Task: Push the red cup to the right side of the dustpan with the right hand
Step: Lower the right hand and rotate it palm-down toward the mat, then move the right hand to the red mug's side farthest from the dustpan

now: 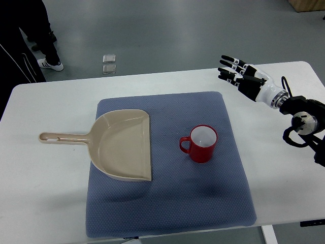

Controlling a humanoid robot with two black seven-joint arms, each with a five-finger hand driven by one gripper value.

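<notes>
At the upper left of the frame a person's dark trouser legs and white shoes (pixel 50 63) stood on the grey floor beyond the white table (pixel 45 168); left of centre the beige dustpan (pixel 124 146) lay on a blue mat (pixel 203 203), its handle pointing toward the left edge and its open mouth facing right; just right of centre the red cup (pixel 203 144) stood upright on the same mat, near the dustpan's mouth but apart from it, its handle turned toward the pan; at the upper right the right hand (pixel 241 76) hovered over the table with fingers spread wide and holding nothing, well apart from the cup. The left arm was out of view. A high contact on the rim would likely tip the cup; a push from the right would drive it into the dustpan.
</notes>
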